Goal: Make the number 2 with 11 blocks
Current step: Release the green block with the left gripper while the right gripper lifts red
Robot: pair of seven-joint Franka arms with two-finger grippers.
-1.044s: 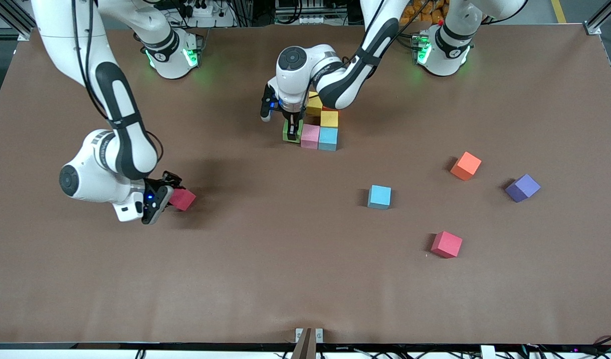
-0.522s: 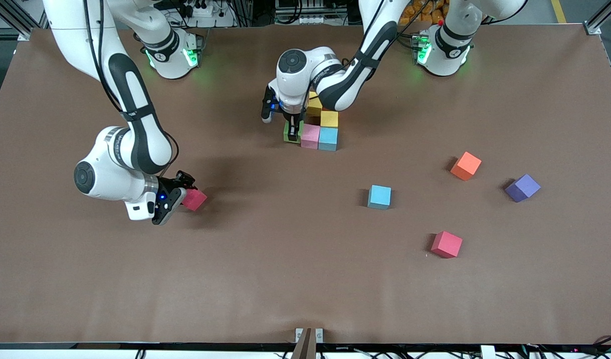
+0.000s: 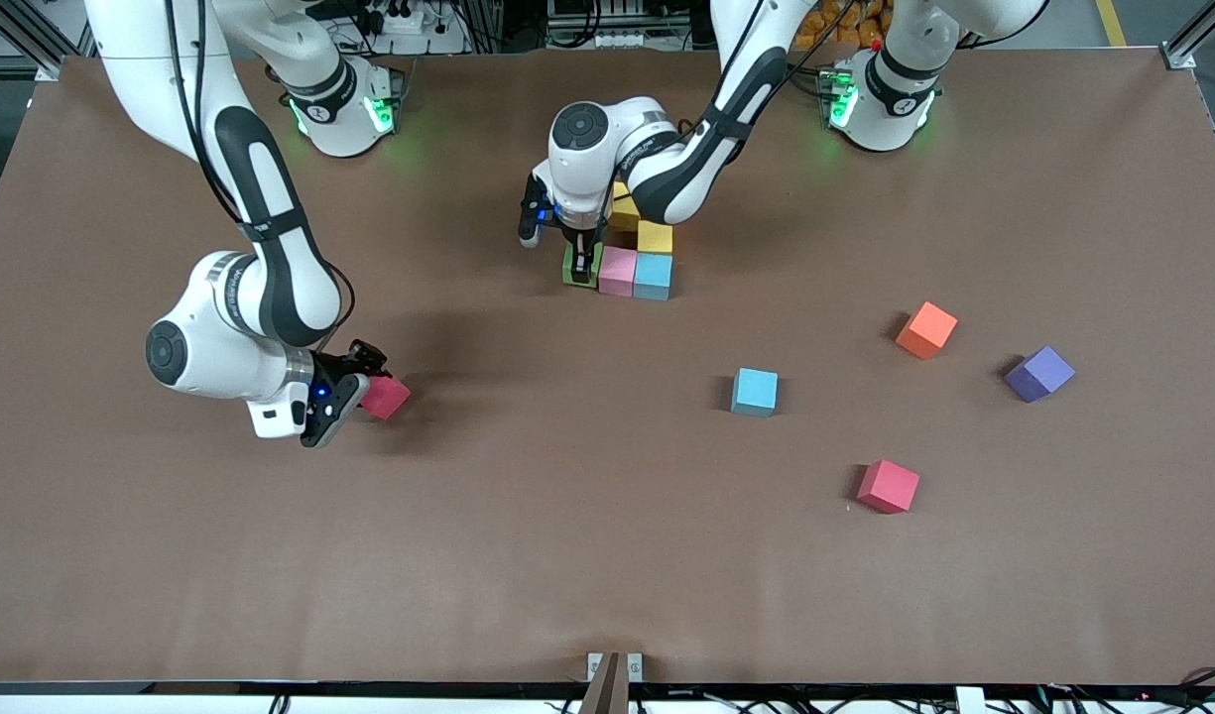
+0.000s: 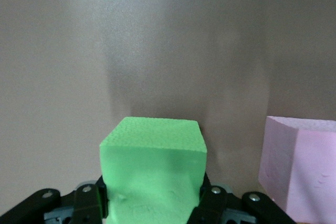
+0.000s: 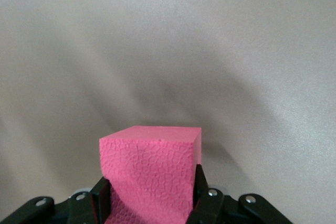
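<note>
My left gripper (image 3: 580,256) (image 4: 152,205) is shut on a green block (image 3: 577,270) (image 4: 152,166), low beside the pink block (image 3: 617,270) (image 4: 299,166) of a packed group. That group also holds a light blue block (image 3: 653,276) and two yellow blocks (image 3: 655,237) (image 3: 624,208); the left arm hides the rest of it. My right gripper (image 3: 361,385) (image 5: 149,200) is shut on a deep pink block (image 3: 386,397) (image 5: 152,169), low over bare table toward the right arm's end. Loose blocks lie toward the left arm's end: light blue (image 3: 755,391), orange (image 3: 926,329), red (image 3: 888,485).
A purple cube (image 3: 1038,373) lies beside the orange block, closer to the left arm's end of the brown table (image 3: 567,555). The left arm's forearm (image 3: 686,169) hangs over the part of the group farthest from the front camera.
The right arm carried its deep pink block a little toward the middle of the table, then stopped. The left gripper with the green block has barely moved.
</note>
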